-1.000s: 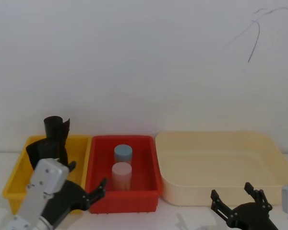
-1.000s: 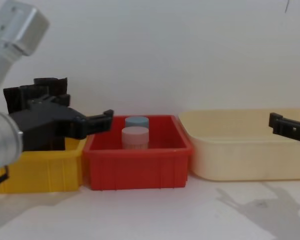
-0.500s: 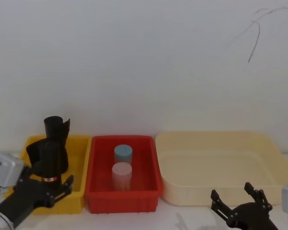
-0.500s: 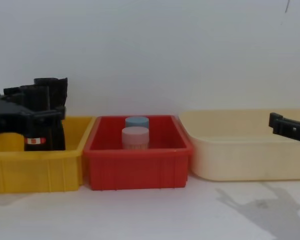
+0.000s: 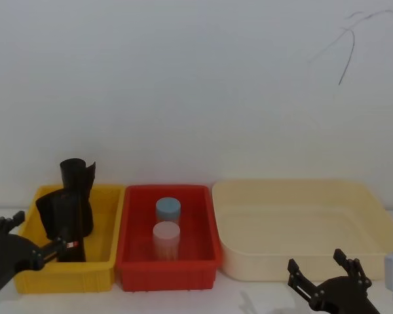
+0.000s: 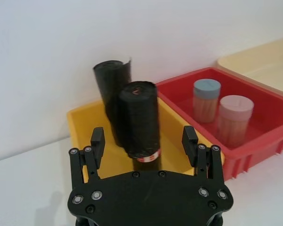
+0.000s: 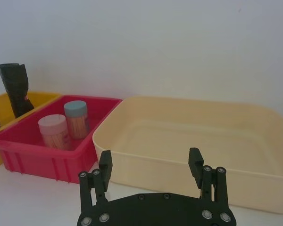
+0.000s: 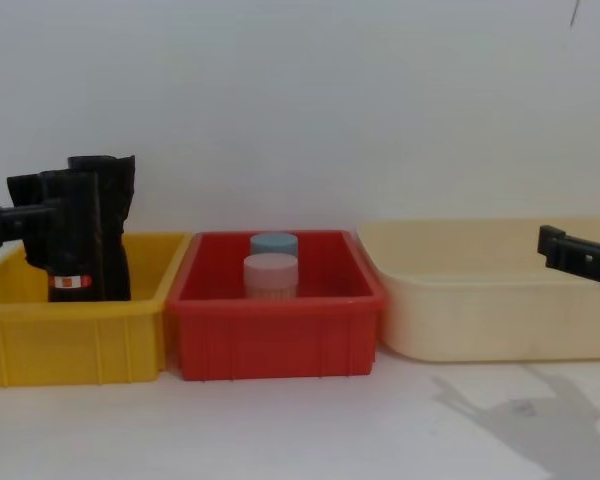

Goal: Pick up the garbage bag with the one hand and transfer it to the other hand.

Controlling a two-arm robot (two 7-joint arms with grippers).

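The garbage bag (image 5: 65, 219) stands upright in the yellow bin (image 5: 65, 278) at the far left of the table (image 8: 300, 430), and we can see its red-and-white label band low on the roll. Right behind it, on the far side, we've got a second black roll (image 5: 77, 173) with a ragged flared top, touching it or very nearly. The left gripper (image 6: 143, 141) sits at the near-left corner of that bin, fingers spread wide and gripping nothing; from its wrist we see the bag framed between the two fingers but farther off, and whether a fingertip brushes the roll we cannot tell. Over on the right, the right gripper (image 5: 316, 260) hangs low just in front of the cream tray (image 5: 281, 186), jaws wide apart as well, empty. Between bin and tray sits the red bin (image 5: 167, 275), with a blue-lidded jar (image 5: 168, 209) behind a pink-lidded jar (image 5: 166, 239).
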